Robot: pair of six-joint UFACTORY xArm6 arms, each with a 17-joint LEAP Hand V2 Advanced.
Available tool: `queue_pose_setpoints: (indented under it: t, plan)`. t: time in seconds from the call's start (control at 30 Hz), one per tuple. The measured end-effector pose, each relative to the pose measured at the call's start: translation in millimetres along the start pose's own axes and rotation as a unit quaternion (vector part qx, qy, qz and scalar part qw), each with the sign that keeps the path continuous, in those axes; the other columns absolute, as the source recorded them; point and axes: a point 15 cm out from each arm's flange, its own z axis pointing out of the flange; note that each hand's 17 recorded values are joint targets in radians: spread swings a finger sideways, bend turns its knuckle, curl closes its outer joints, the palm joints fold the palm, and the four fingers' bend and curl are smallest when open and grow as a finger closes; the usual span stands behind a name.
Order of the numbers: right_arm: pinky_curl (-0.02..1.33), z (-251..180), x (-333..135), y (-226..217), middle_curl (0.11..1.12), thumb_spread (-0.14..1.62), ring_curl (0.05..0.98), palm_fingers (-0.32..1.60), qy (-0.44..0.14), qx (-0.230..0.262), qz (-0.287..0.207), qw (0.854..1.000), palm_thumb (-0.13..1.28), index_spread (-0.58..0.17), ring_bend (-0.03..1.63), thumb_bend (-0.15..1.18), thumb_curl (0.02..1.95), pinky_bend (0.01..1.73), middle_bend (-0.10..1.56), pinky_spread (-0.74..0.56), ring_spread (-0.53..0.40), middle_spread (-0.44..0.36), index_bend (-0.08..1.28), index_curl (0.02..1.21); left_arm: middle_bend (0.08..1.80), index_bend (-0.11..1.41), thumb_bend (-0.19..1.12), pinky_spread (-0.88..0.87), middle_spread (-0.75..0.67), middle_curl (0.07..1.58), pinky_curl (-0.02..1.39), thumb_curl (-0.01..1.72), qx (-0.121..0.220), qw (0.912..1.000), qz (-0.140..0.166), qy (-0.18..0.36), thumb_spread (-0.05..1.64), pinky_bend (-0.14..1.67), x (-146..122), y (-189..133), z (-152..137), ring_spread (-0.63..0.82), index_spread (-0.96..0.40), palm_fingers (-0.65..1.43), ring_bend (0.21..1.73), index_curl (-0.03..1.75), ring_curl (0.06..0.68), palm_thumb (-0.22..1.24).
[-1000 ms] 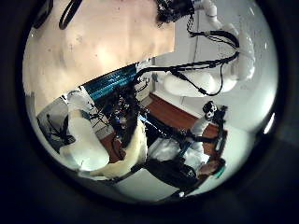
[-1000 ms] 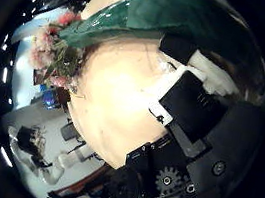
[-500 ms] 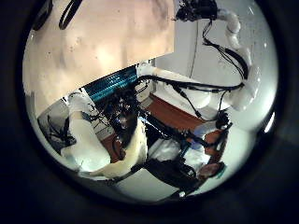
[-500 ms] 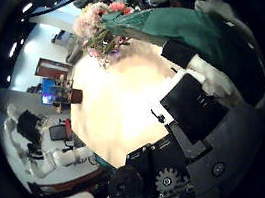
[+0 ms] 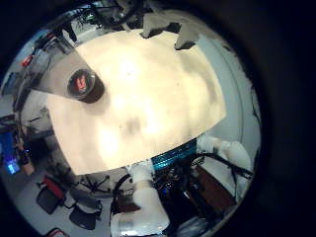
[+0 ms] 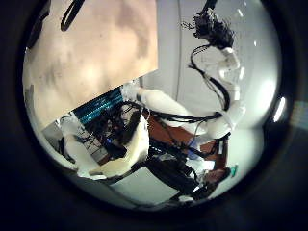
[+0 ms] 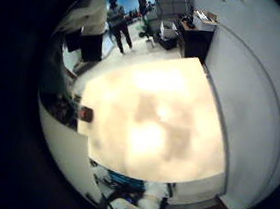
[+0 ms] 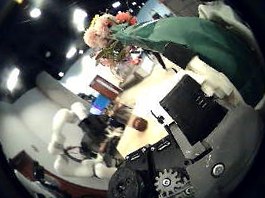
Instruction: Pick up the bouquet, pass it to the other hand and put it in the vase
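In the right thumb side palm view the bouquet fills the space by the palm: its paper wrap (image 8: 198,39) lies across my right hand (image 8: 193,129), and the flower heads (image 8: 108,32) stick out beyond it. The fingers (image 8: 204,108) are curled against the wrap. The left thumb side palm view shows my right hand (image 6: 212,21) raised high on its arm above the table. The vase (image 5: 84,84), a dark cylinder, stands upright near a table edge; it also shows small in both right palm views (image 7: 86,113) (image 8: 139,123). My left hand (image 5: 163,18) has straight fingers with nothing between them.
A wall (image 7: 252,86) runs along one side of it. Office chairs (image 5: 49,193) stand on the floor past another edge.
My right hand has risen and turned with the bouquet still in it. Its palm view now takes in the room instead of the tabletop. The right arm stands straighter and higher.
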Motion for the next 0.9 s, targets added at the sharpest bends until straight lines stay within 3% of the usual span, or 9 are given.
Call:
queue_pose_setpoints:
  t: [0.13, 0.37, 0.63, 0.9]
  plan:
    - [0.77, -1.0, -21.9, 8.2, 0.76, 0.84, 0.666, 1.14, -0.093, 0.003, 0.004, 0.996, 1.17, -0.214, 1.48, 0.03, 0.96, 1.32, 1.38, -0.15, -0.179, -0.109, 1.2, 0.85, 0.2, 0.16, -0.03, 0.54, 0.4, 0.34, 0.31, 0.3, 0.044, 0.996, 0.024, 0.073, 1.11, 0.22, 28.4, -16.6, -15.0, 0.55, 0.09, 0.14, 0.52, 0.31, 0.207, 0.3]
    - [0.82, 25.1, -33.2, 46.5, 0.75, 0.83, 0.666, 1.14, -0.229, -0.018, 0.052, 0.972, 1.17, -0.209, 1.48, 0.02, 1.02, 1.3, 1.39, -0.16, -0.178, -0.107, 1.21, 0.85, 0.21, 0.16, -0.03, 0.52, 0.4, 0.35, 0.31, 0.31, 0.123, 0.9734, 0.055, 0.186, 1.09, 0.21, 68.8, -43.5, -51.7, 0.54, 0.11, 0.15, 0.53, 0.31, 0.209, 0.28]
    - [0.87, 82.3, -77.1, 104.1, 0.73, 0.83, 0.669, 1.14, -0.318, -0.094, 0.038, 0.943, 1.17, -0.205, 1.49, 0.0, 1.08, 1.26, 1.4, -0.16, -0.178, -0.105, 1.21, 0.84, 0.22, 0.15, -0.03, 0.52, 0.39, 0.35, 0.32, 0.31, 0.144, 0.9508, 0.069, 0.265, 1.05, 0.22, 92.3, -61.0, -70.5, 0.53, 0.14, 0.15, 0.55, 0.3, 0.211, 0.25]
    - [0.92, 112.5, -108.6, 144.7, 0.72, 0.84, 0.669, 1.14, -0.343, -0.152, 0.016, 0.927, 1.17, -0.203, 1.49, 0.0, 1.12, 1.24, 1.41, -0.17, -0.178, -0.102, 1.22, 0.84, 0.22, 0.15, -0.03, 0.51, 0.38, 0.36, 0.32, 0.32, 0.113, 0.9151, 0.092, 0.376, 1.0, 0.22, 124.5, -72.3, -80.1, 0.53, 0.16, 0.15, 0.57, 0.29, 0.209, 0.26]
